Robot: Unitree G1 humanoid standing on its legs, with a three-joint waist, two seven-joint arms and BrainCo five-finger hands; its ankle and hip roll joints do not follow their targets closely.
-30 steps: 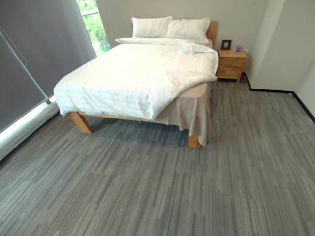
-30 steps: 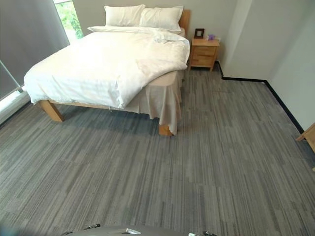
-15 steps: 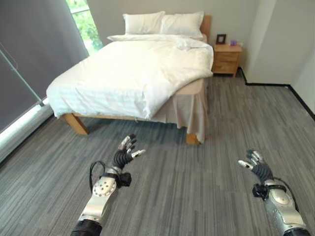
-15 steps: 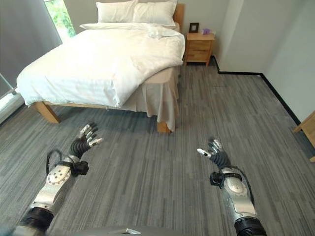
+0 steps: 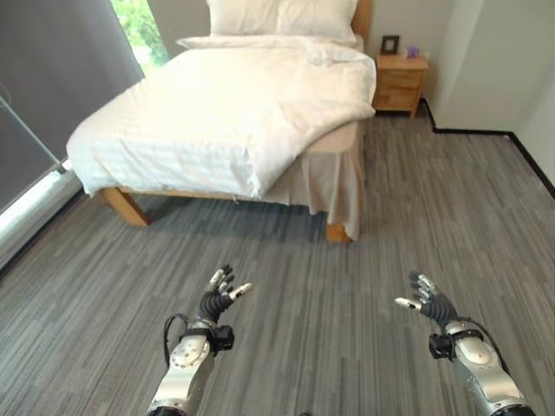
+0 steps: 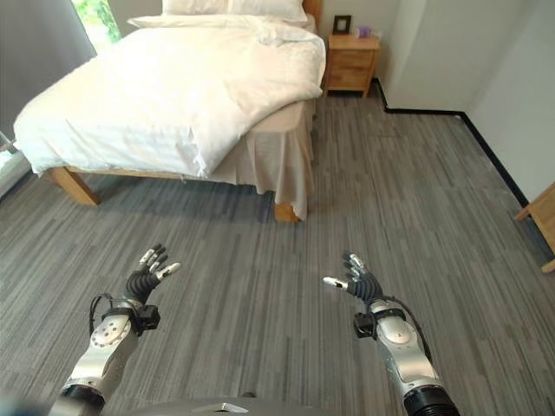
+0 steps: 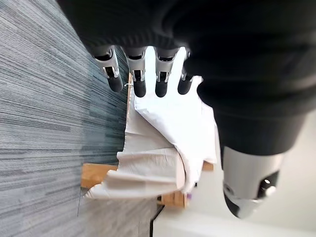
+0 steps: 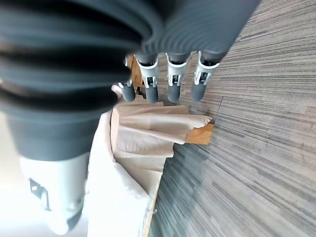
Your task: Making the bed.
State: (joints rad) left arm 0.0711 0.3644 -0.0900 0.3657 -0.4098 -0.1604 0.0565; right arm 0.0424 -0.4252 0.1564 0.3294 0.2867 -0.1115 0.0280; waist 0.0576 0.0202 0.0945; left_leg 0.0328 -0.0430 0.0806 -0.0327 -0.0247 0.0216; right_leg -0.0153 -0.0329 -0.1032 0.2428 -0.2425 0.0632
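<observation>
Both hands hold nothing: the left hand (image 5: 218, 297) has its fingers spread and relaxed, thumb out to the side, and the right hand (image 5: 427, 302) matches it, fingers straight and apart. They hang over the grey carpet (image 5: 286, 286) at about 7 and 5 o'clock in the head views, palms roughly facing each other.

The step in hand looks like the approach, so the thing to get right is where to arrive. The white duvet (image 5: 234, 113) sits skewed on the bed (image 5: 126, 205): it hangs low over the foot and the window side, while on the near right corner it is pulled back, leaving the beige bed skirt (image 5: 334, 186) and the mattress edge bare. A good approach would end at that exposed corner, at about 12 to 1 o'clock from the hands, close enough to take the duvet's edge with both hands and draw it over the corner evenly.

The duvet lies well apart from the fingers, up at 12 o'clock, with open carpet between. Two pillows (image 5: 282, 16) rest at the head of the bed, and a wooden nightstand (image 5: 399, 82) stands beside it at 1 o'clock
</observation>
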